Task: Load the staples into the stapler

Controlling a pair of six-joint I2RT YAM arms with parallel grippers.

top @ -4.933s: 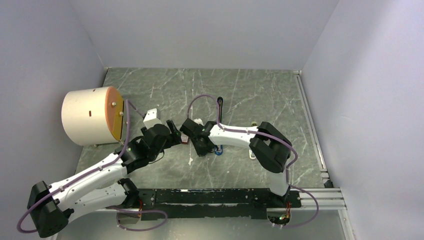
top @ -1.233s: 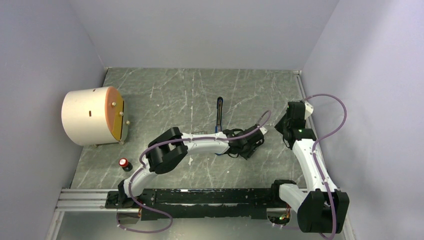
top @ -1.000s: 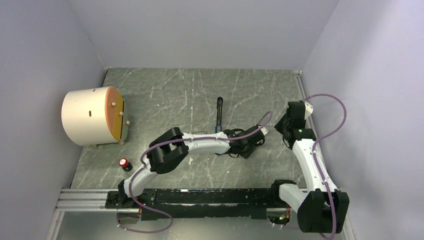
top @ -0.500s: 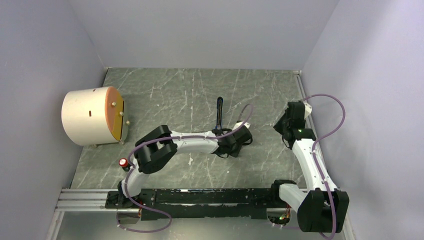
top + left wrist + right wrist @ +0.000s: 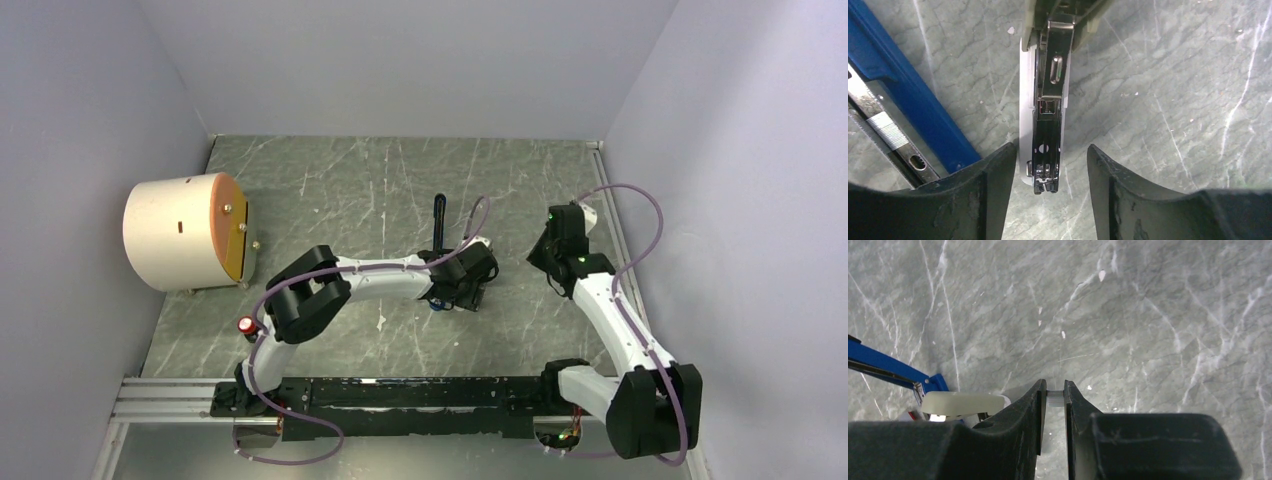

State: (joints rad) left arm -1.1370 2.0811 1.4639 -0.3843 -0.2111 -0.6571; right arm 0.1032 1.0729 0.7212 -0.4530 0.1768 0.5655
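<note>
The small olive and white stapler (image 5: 438, 214) lies opened at the table's middle. In the left wrist view a separate blue tool (image 5: 903, 95) runs along the left. Beside it the stapler's chrome channel (image 5: 1049, 125) on a pale bar (image 5: 1025, 100) points toward my left gripper (image 5: 1050, 170). That gripper is open, with a finger on each side of the channel's end. In the top view it (image 5: 460, 292) is low over the stapler's near end. My right gripper (image 5: 1055, 405) is shut on the small grey staples (image 5: 1055, 397). It (image 5: 540, 257) hovers right of the stapler, which shows with the blue tool at the right wrist view's left.
A large beige drum with an orange face (image 5: 185, 232) stands at the left edge. A red-capped little cylinder (image 5: 245, 325) stands near the left arm's elbow. A black rail (image 5: 430, 395) runs along the near edge. Grey walls close in the marbled table (image 5: 330, 190).
My left gripper has drawn back to the left, onto the stapler's near end. My right gripper has moved left and nearer, toward the stapler, still shut on the staples.
</note>
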